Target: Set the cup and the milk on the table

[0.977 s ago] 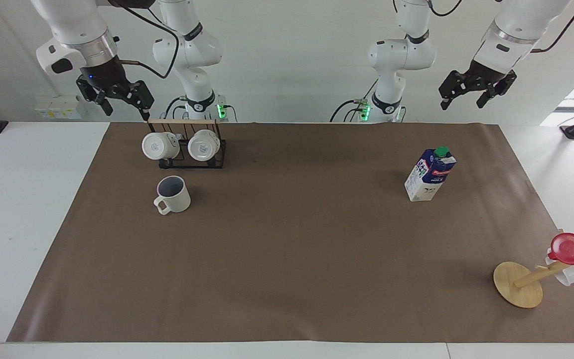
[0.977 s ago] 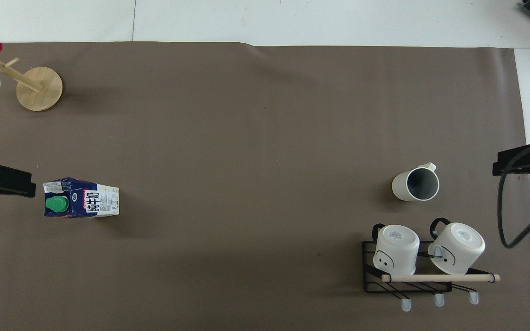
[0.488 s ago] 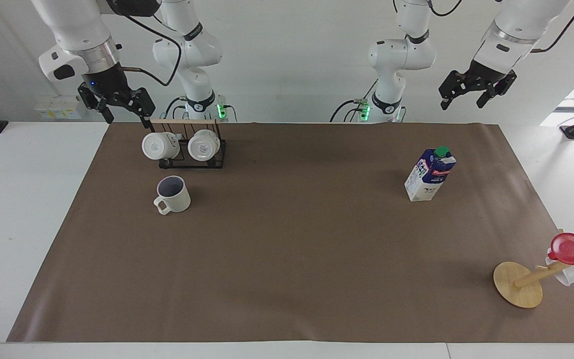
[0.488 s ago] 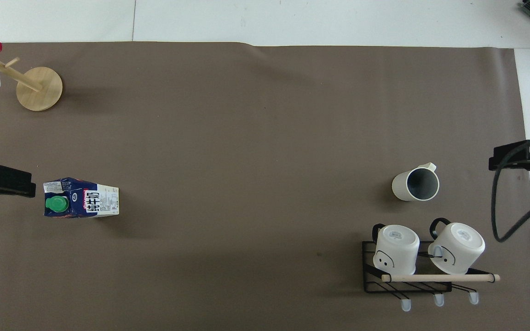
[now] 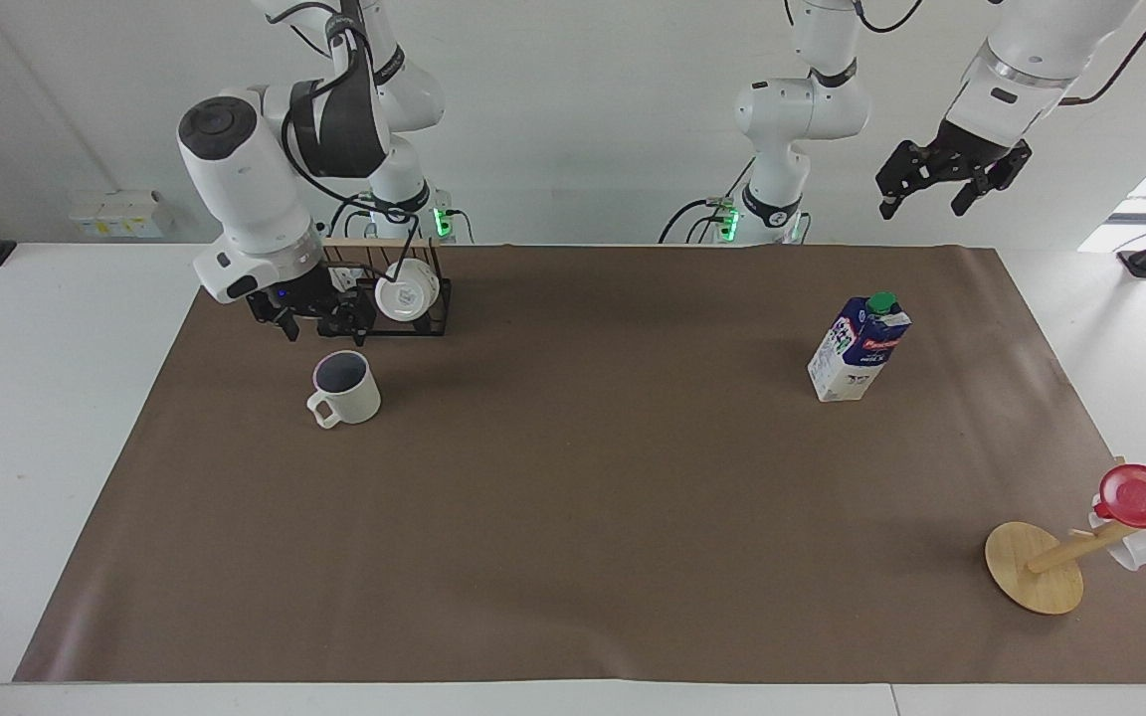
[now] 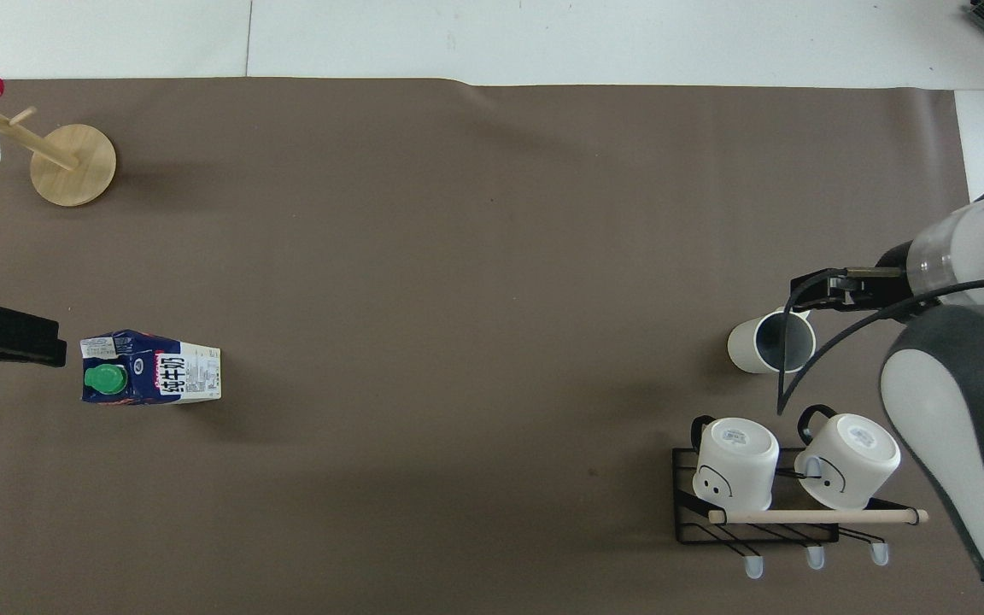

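The cup [image 5: 346, 388], a cream-white mug with a dark inside, stands upright on the brown sheet of the table [image 5: 583, 497], close to the mug rack. My right gripper [image 5: 319, 323] hangs open well above the sheet near the cup, with nothing in it. In the overhead view the right gripper [image 6: 821, 290] sits just beside the rim of the cup [image 6: 770, 343]. The milk [image 5: 859, 348], a blue and white carton with a green cap, stands toward the left arm's end. My left gripper [image 5: 923, 207] waits open, high in the air beside the milk [image 6: 150, 380].
A black wire rack [image 6: 757, 521] with a wooden bar holds two white mugs [image 6: 735, 461] nearer to the robots than the cup; the right arm hides one in the facing view. A wooden stand [image 5: 1036, 567] with a red cup [image 5: 1145, 497] stands toward the left arm's end.
The right arm has swung down from high up near the edge of the sheet to a lower place, still well above the sheet, beside the cup. The left arm, cup and milk have not moved.
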`<state>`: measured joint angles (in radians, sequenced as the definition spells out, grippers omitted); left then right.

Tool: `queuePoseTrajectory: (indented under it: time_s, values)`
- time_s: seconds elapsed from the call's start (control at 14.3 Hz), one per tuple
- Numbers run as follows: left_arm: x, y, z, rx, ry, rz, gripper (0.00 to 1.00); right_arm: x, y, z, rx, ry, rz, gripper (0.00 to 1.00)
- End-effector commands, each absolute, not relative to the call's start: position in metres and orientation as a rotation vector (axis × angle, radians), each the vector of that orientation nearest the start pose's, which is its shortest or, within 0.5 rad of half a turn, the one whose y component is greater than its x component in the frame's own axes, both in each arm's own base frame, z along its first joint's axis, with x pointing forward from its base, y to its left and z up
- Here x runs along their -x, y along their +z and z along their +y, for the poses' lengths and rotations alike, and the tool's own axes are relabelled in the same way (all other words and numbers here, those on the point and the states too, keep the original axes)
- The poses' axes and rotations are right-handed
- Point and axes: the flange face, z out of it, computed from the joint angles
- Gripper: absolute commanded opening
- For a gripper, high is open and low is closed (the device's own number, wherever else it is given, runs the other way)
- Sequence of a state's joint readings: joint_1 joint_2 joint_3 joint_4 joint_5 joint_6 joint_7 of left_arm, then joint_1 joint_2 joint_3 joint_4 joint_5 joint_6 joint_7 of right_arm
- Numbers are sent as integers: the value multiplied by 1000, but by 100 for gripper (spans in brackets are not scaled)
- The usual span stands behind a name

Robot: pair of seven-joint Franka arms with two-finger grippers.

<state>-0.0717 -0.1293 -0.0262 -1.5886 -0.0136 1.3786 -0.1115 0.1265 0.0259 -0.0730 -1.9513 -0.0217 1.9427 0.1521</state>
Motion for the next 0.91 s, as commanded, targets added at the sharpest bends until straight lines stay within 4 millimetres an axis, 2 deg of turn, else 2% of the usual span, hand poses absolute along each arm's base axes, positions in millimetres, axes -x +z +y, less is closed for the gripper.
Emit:
queuePoseTrajectory:
  time_s: [0.0, 0.07, 0.28, 0.84]
  values:
    - [-486, 671, -49, 3149, 138, -21, 100, -551, 432, 29, 3139, 26, 165, 100]
    - [-486, 671, -49, 3149, 138, -21, 100, -550, 426, 31, 3135, 34, 178, 100]
    - [-486, 672, -49, 3149, 135, -21, 100, -551, 388, 34, 3124, 65, 189, 100]
    - [-486, 671, -49, 3149, 138, -21, 100, -558, 346, 30, 3126, 52, 201, 100]
